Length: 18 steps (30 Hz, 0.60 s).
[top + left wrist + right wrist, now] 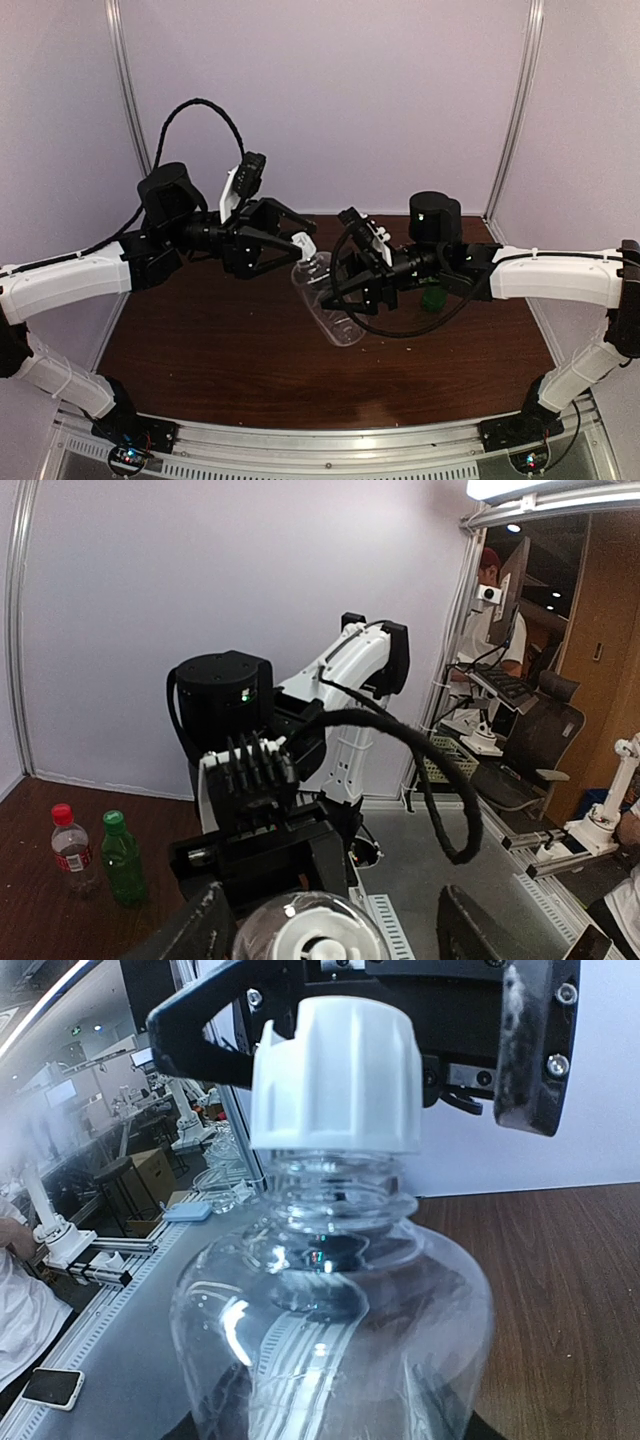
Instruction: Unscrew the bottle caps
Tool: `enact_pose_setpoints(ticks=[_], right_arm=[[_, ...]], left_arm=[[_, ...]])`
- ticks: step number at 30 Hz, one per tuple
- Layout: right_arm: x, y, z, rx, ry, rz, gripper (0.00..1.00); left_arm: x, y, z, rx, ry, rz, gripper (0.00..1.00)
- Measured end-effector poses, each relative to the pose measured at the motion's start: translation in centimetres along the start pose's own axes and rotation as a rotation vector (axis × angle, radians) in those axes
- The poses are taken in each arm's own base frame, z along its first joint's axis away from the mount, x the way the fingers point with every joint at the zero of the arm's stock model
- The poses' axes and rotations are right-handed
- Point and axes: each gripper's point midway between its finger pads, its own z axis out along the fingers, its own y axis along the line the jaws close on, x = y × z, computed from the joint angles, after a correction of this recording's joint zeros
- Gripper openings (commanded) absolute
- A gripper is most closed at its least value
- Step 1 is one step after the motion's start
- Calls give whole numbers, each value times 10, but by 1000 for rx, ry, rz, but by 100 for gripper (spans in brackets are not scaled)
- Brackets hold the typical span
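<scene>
My right gripper [338, 288] is shut on the clear bottle [328, 300], holding it tilted above the table with its neck toward the left arm. The bottle [330, 1330] fills the right wrist view and hides the right fingers. Its white cap [335, 1070] sits on the neck. My left gripper [296, 243] stands open around that cap [310, 935], with one finger [535, 1050] and the other finger [190, 1020] both apart from it. In the left wrist view, the small red-capped bottle [70, 845] and the green bottle [122, 858] stand upright on the table.
The dark wooden table [200, 340] is walled by pale panels. The green bottle [432, 297] stands just behind the right arm's wrist. A metal rail [330, 445] with both arm bases runs along the near edge.
</scene>
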Motion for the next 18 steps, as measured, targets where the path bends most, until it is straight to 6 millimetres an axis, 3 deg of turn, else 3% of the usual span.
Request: enact_pose_setpoints(ticks=[10,18], right_arm=[[-8,6,-1,-37,-22,-1,50],[-7,6,-2,-42,-21,8,48]], left_arm=[[2,-4,1,20,7,26,47],[2,-4,1,20,6,31,22]])
